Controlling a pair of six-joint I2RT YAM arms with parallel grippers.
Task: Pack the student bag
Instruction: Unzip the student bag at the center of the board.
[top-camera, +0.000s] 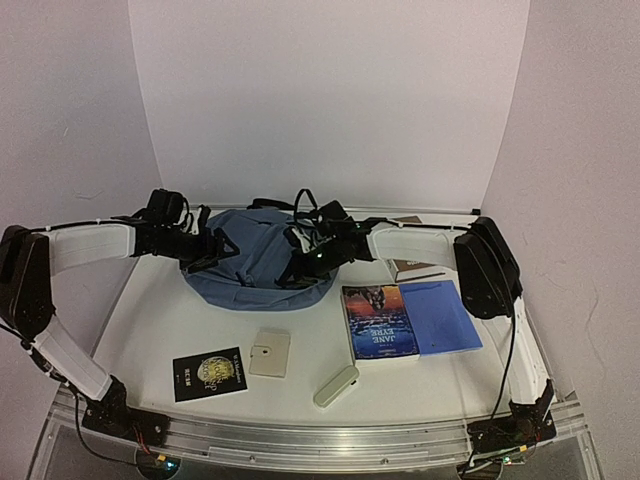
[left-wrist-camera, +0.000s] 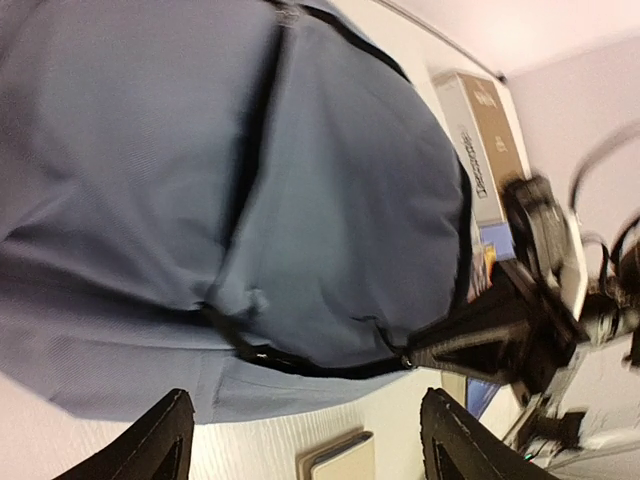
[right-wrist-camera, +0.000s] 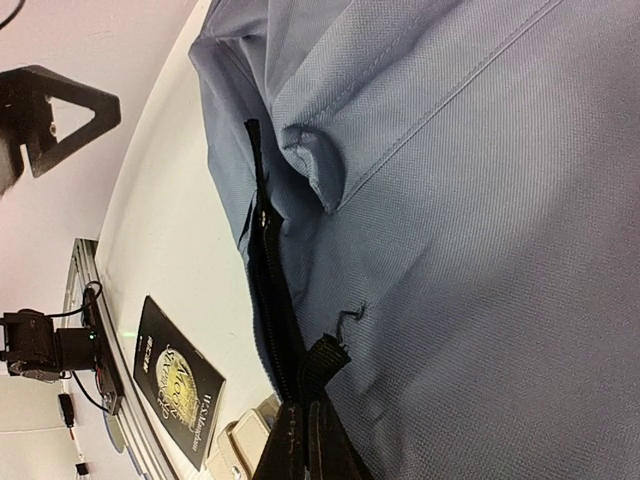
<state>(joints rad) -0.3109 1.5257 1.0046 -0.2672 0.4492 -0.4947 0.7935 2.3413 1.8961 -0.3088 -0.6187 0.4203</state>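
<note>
**A:** From overhead, where is the student bag (top-camera: 255, 272)?

**B:** It lies flat on the white table (top-camera: 150, 320), toward the back, between the two arms. The left gripper (top-camera: 222, 250) is at its left edge. The right gripper (top-camera: 298, 268) is over its right front part.

**A:** What lies around it?

**B:** To its right, a Jane Eyre paperback (top-camera: 380, 322) lies touching a blue notebook (top-camera: 440, 315), and a brown book (top-camera: 415, 268) sits behind them. In front of the bag are a black book (top-camera: 210, 374) with a gold emblem, a beige square case (top-camera: 270, 353) and a pale green oblong case (top-camera: 336, 386). All three lie apart from the bag.

**A:** And the left wrist camera?

**B:** Slate-blue fabric fills most of it, with a dark zipper line curving across. The left gripper's fingers (left-wrist-camera: 165, 445) stand wide apart at the bottom of the view, released, with nothing pinched between them. The bag's lower edge lies just ahead of their tips. On the far side, the right gripper pinches the black zipper at the bag's rim.

**A:** The right wrist camera?

**B:** Its jaws are clenched together on a black zipper pull tab (right-wrist-camera: 325, 362) at the end of the dark zipper line. The fabric beside the zipper is puckered into a small fold. Past the bag's edge, the black book lies on the table with the beige case near it.
</note>
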